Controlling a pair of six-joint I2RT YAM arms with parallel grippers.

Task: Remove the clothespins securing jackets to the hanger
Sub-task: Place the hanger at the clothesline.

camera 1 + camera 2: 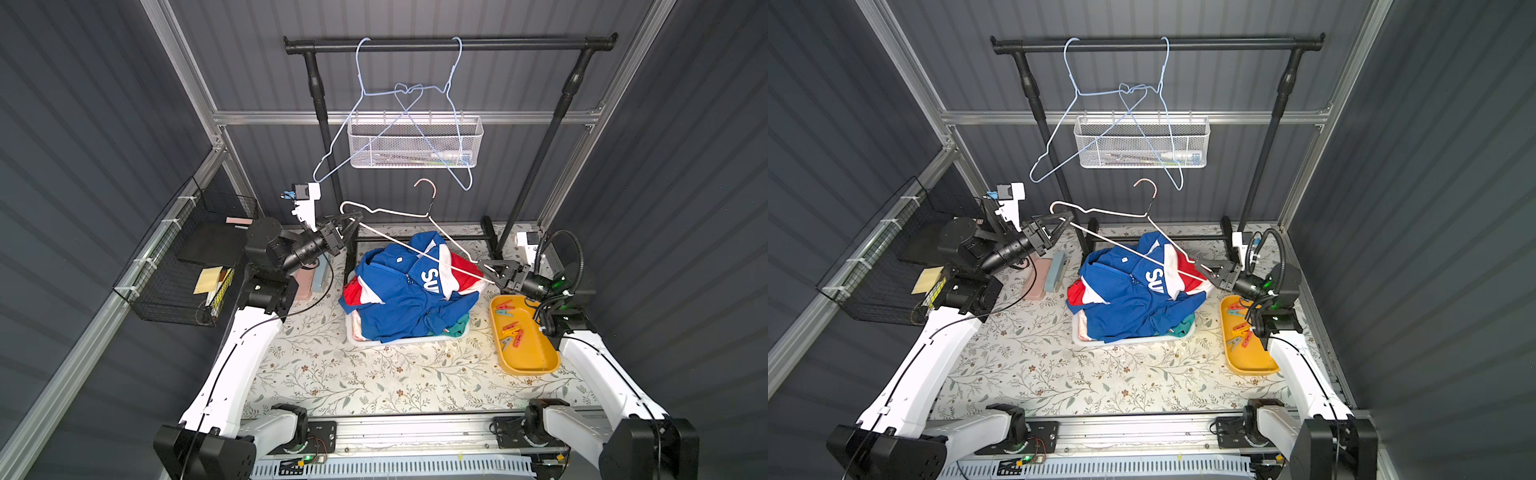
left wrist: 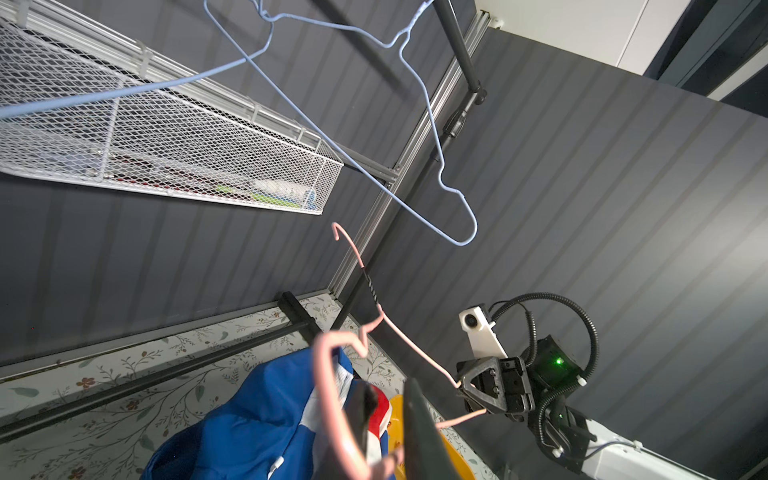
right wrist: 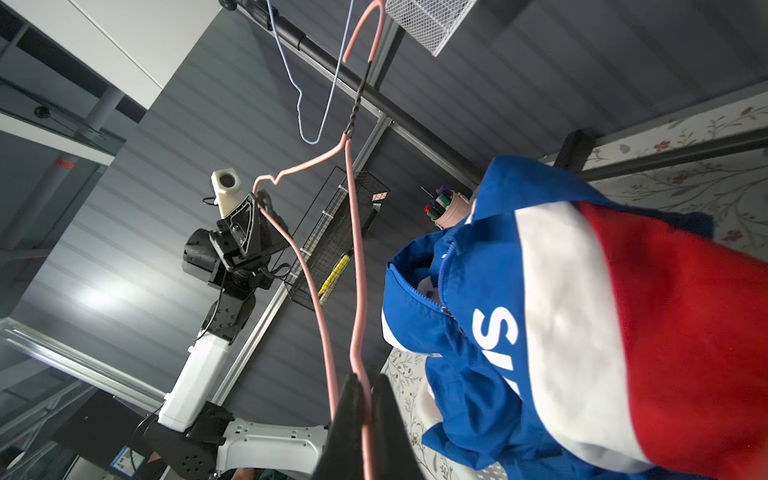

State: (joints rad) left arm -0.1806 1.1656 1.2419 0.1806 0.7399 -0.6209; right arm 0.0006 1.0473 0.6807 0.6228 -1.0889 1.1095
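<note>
Pink wire hanger (image 3: 358, 291) is up in the air, slanted and hook end up, stretched between the two arms above the white basket (image 1: 415, 341). Right gripper (image 3: 366, 384) is pinched tight on the hanger's lower corner, with the wire running straight between the two black fingers in the right wrist view. Left gripper (image 2: 387, 390) is at the other, higher corner with its jaws a narrow gap apart. The hanger's end bend loops past one finger (image 2: 362, 409) and isn't clamped as far as the left wrist view shows. The red-white-blue jacket (image 1: 399, 291) is heaped on top of the basket under the hanger with its collar up, near the wire. A bit of the teal jacket (image 1: 457, 328) pokes out at the basket's right edge, and something pale pink (image 1: 358, 330) shows at the left edge, too buried to tell more. The clothespins (image 1: 513, 330), mostly red plus a teal, a grey and a yellow one, lie loose in the yellow tray (image 1: 534, 361) on the floral table (image 1: 353, 374), just under the right arm. Two blue hangers (image 1: 345, 137) hang on the black rail (image 1: 519, 43) at the back.
</note>
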